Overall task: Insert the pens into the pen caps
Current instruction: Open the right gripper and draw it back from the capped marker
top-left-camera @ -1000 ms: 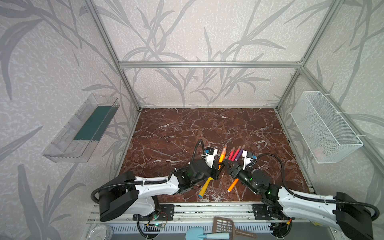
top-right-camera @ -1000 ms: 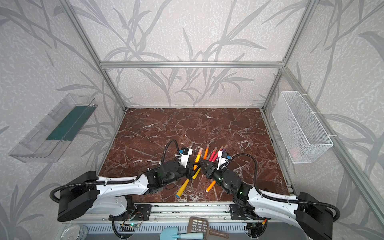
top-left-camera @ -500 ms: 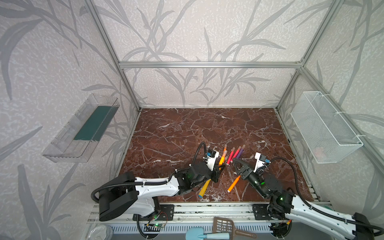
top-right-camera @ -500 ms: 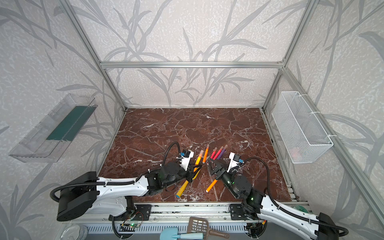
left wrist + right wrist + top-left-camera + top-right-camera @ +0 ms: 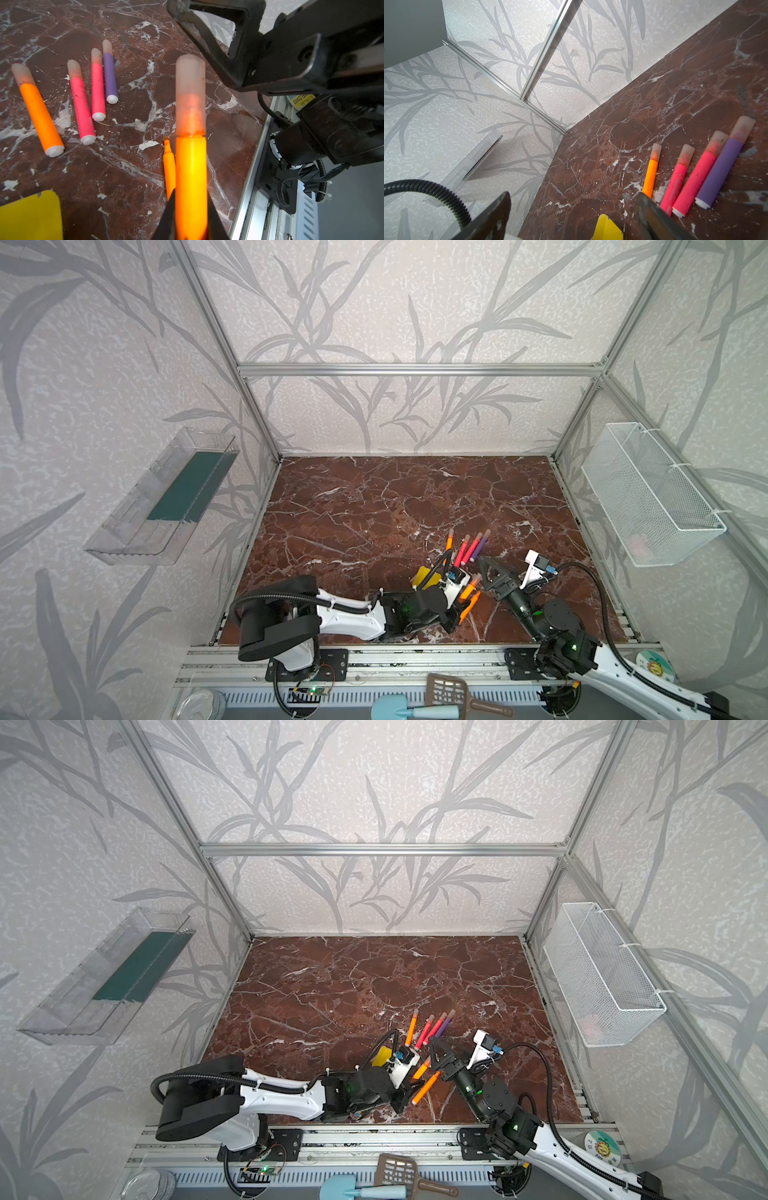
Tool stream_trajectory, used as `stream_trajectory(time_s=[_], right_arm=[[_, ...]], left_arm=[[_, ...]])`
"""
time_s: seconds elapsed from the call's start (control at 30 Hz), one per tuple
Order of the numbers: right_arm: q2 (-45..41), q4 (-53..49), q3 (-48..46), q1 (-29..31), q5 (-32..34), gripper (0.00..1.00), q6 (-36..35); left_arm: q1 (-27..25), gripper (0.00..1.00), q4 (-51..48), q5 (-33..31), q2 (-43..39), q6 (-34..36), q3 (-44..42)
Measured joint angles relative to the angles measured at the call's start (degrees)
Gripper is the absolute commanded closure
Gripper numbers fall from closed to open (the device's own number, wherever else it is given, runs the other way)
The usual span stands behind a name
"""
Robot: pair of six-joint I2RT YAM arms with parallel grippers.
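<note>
Left hand (image 5: pixel 191 218): closed on the barrel of an orange pen (image 5: pixel 191 170), which is held above the desk (image 5: pixel 124 187). Its cap (image 5: pixel 190 91) looks pushed down to the barrel.
Right hand (image 5: pixel 493 570): jaws wide apart and empty, near the capped end but not touching it.
Pens on the desk: four lie capped in a row, the orange one (image 5: pixel 40 116), two pink ones (image 5: pixel 82 108) and the purple one (image 5: pixel 110 76).
Uncapped pen (image 5: pixel 169 164): orange with a bare tip, lying on the desk just beside my left hand. I see no loose cap for it.
Handling: I judge the pens to be light, stiff and smooth – a round barrel can roll or slip.
Where to hold: across the middle of the barrel, well away from the soft tip. I would take a cap by its sides near the closed end – the mouth must stay free.
Risk: a tilted pen may crush its tip on the cap's rim.
</note>
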Motion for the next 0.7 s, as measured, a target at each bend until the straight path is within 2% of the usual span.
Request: stream_trajectory(time_s=[0.23, 0.53, 0.7], right_arm=[[2.8, 2.1, 0.0, -0.7, -1.9, 0.11, -0.1], [9.4, 6.8, 0.0, -0.9, -2.7, 0.28, 0.1], [15.5, 10.3, 0.0, -1.2, -3.9, 0.33, 0.4]], left_arm=[[0.0, 1.0, 0.0, -0.1, 0.2, -0.1, 0.0], [0.0, 1.0, 1.1, 0.3, 0.3, -0.2, 0.1], [0.0, 1.0, 1.4, 0.9, 0.3, -0.2, 0.8]])
